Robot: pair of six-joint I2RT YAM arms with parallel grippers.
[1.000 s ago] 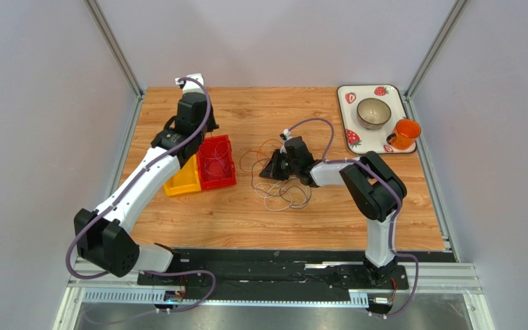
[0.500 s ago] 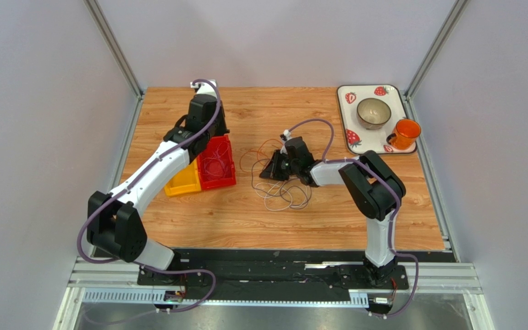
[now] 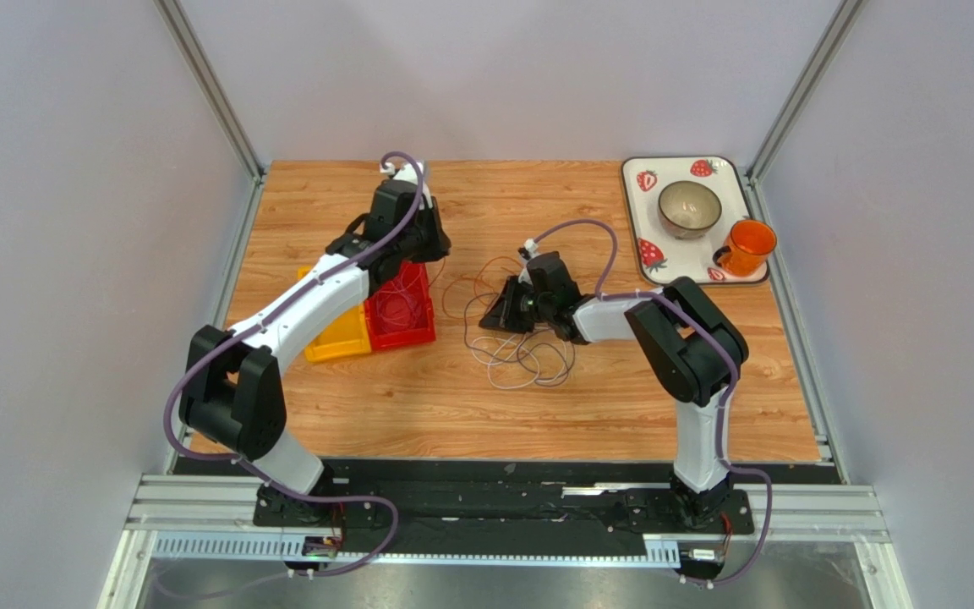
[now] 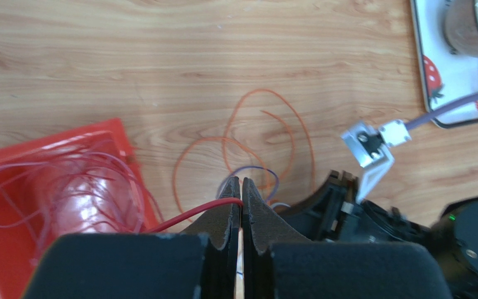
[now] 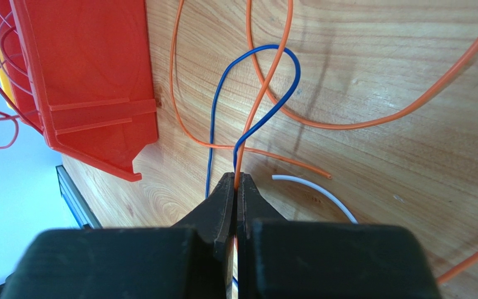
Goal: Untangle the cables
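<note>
cables [image 3: 524, 362] tangled mid-table; left gripper [image 4: 241, 190] pinches red cable [image 4: 191, 216] just beside red bin [image 4: 126, 146]; right gripper [image 5: 236, 184] pinches orange cable [image 5: 261, 93].

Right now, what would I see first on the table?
A messy loop of thin cables lies in the middle of the table, and the right gripper is pinching orange and blue ones. Next to it, the left gripper pinches a red cable beside the red bin.
</note>
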